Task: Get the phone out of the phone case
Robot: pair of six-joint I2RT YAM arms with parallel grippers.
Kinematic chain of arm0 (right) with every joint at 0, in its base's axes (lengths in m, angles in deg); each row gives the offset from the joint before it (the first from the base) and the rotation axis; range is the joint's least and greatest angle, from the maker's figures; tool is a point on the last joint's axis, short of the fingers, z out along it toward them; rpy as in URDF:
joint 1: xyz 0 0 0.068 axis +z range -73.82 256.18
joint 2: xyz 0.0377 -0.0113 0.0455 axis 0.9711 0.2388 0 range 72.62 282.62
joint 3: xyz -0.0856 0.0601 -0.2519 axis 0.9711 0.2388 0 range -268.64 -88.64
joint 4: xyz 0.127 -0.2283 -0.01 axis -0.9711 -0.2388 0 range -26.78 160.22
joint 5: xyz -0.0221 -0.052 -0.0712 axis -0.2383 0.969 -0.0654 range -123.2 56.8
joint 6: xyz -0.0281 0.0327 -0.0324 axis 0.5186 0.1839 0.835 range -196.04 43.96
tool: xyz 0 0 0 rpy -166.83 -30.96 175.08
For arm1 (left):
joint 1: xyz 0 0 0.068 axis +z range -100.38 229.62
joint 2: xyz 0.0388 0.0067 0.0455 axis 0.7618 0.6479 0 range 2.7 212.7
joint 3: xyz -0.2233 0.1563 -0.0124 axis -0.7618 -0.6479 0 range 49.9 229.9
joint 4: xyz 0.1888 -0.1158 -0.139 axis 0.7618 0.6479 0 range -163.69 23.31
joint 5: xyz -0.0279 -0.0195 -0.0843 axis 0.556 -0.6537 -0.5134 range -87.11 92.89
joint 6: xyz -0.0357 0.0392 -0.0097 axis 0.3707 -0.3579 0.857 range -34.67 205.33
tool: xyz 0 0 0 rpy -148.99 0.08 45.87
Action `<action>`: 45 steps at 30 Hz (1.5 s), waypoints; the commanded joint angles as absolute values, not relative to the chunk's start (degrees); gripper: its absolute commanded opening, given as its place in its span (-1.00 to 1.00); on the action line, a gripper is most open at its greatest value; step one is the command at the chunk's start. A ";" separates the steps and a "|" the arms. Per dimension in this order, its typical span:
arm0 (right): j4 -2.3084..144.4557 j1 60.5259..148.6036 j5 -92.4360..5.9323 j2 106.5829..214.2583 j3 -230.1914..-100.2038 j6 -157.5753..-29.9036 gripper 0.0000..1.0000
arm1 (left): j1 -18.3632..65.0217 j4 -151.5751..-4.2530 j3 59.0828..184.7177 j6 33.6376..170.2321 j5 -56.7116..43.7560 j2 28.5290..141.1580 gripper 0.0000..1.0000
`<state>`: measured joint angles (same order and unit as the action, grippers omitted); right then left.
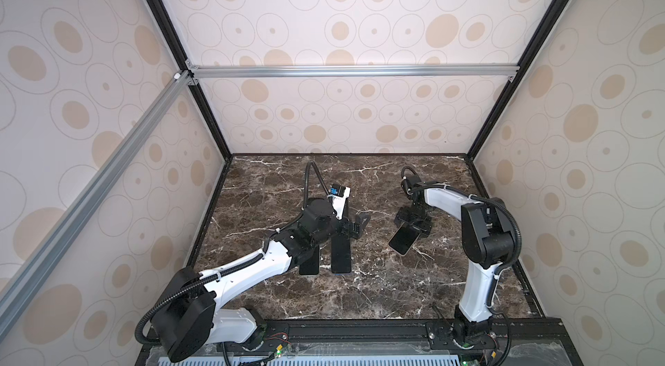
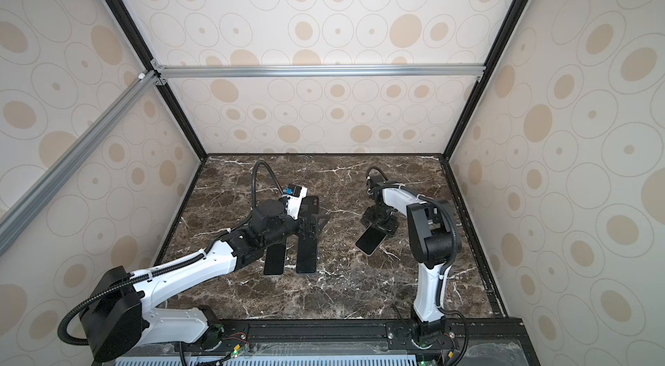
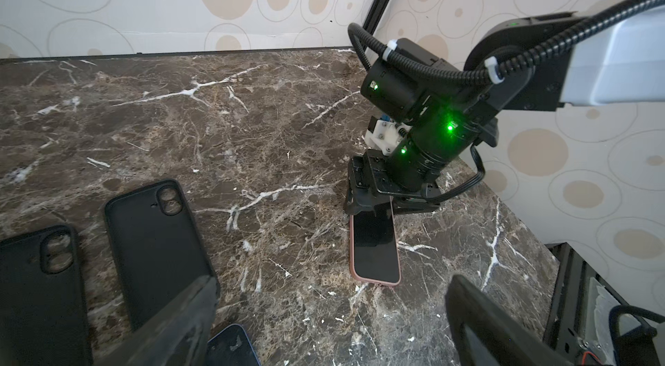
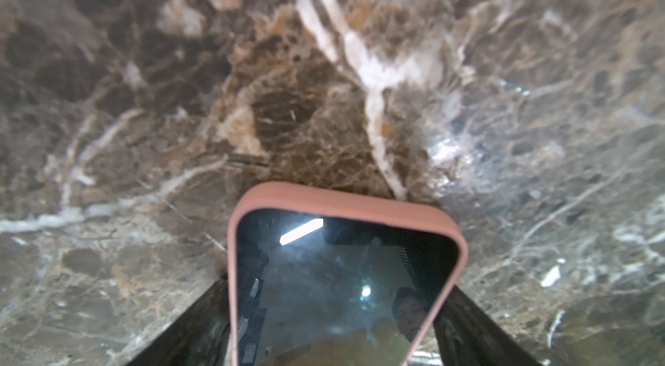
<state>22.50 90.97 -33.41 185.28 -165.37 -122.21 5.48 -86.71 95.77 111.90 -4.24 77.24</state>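
The dark brown marble tabletop [image 1: 360, 295] fills the floor of a booth whose walls [image 1: 342, 112] are papered with beige circles; a black post stands in each far corner and a silver rail [image 1: 352, 70] crosses the back.

On the left, the left arm [image 1: 248, 267] reaches in from the near corner toward the middle. It crosses over two dark phone-shaped slabs [image 1: 309, 265] [image 1: 341, 256] lying side by side. Just beyond them, the left wrist view shows two empty black cases [image 3: 158, 252] [image 3: 39, 285], insides up. The left gripper [image 1: 360, 225] hangs past them with its jaws spread wide and nothing between them.

The middle strip of marble is bare, as is the wide band along the near black rail [image 1: 360, 331] and the far strip by the back wall.

Right of middle, the phone [image 1: 403, 240] lies screen up in its pink phone case [image 4: 345, 198], angled toward the near left and well clear of the table's edges. The right gripper [image 1: 411, 229] straddles its far end, with a finger [image 4: 194, 324] along each long side. Whether they squeeze the case or only flank it, I cannot tell.
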 commanded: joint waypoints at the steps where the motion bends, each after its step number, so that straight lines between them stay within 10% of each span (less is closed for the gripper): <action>1: 22.09 91.10 -31.60 188.72 -164.17 -122.14 0.64 | 5.74 -88.21 96.04 111.96 -6.24 78.30 0.98; 11: 31.16 89.18 -39.96 180.32 -156.99 -120.41 0.35 | 5.78 -84.05 105.39 111.15 -11.51 90.28 0.98; 45: 65.45 79.95 -61.28 155.09 -128.39 -125.26 0.27 | -0.37 -86.75 121.44 123.23 -33.23 119.76 -0.22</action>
